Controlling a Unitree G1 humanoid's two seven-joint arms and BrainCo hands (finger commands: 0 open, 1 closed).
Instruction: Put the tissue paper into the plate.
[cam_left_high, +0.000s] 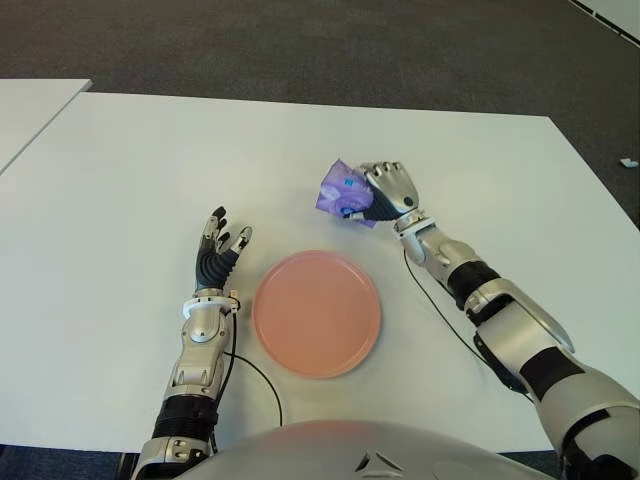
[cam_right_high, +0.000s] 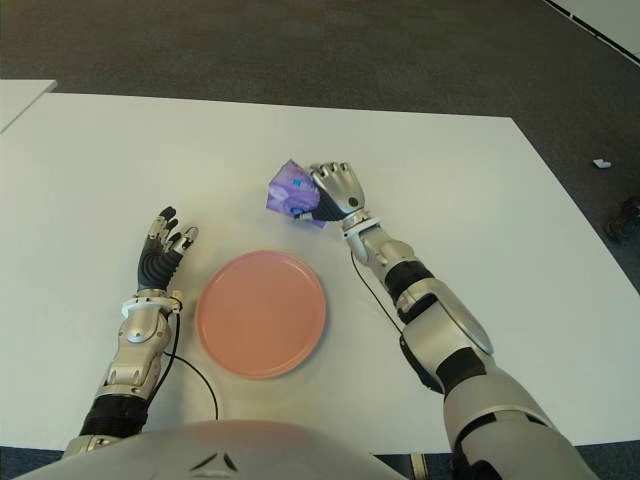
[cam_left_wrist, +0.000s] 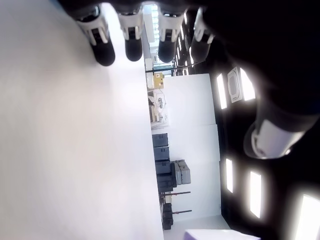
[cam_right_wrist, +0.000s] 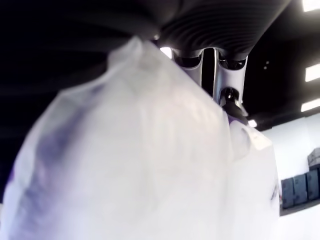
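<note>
A purple pack of tissue paper (cam_left_high: 340, 190) is in the grasp of my right hand (cam_left_high: 385, 195), whose fingers curl around it just beyond the plate's far right. In the right wrist view the pack (cam_right_wrist: 140, 150) fills the picture, pressed against the palm. The salmon-pink round plate (cam_left_high: 316, 312) lies on the white table in front of me, with nothing on it. My left hand (cam_left_high: 218, 250) shows beside the plate's left edge, fingers spread and holding nothing; its fingertips (cam_left_wrist: 132, 42) appear over bare table in the left wrist view.
The white table (cam_left_high: 150, 170) stretches wide on all sides. A second white table's corner (cam_left_high: 30, 105) shows at the far left. Dark carpet lies beyond the far edge. A thin black cable (cam_left_high: 440, 305) runs along my right forearm.
</note>
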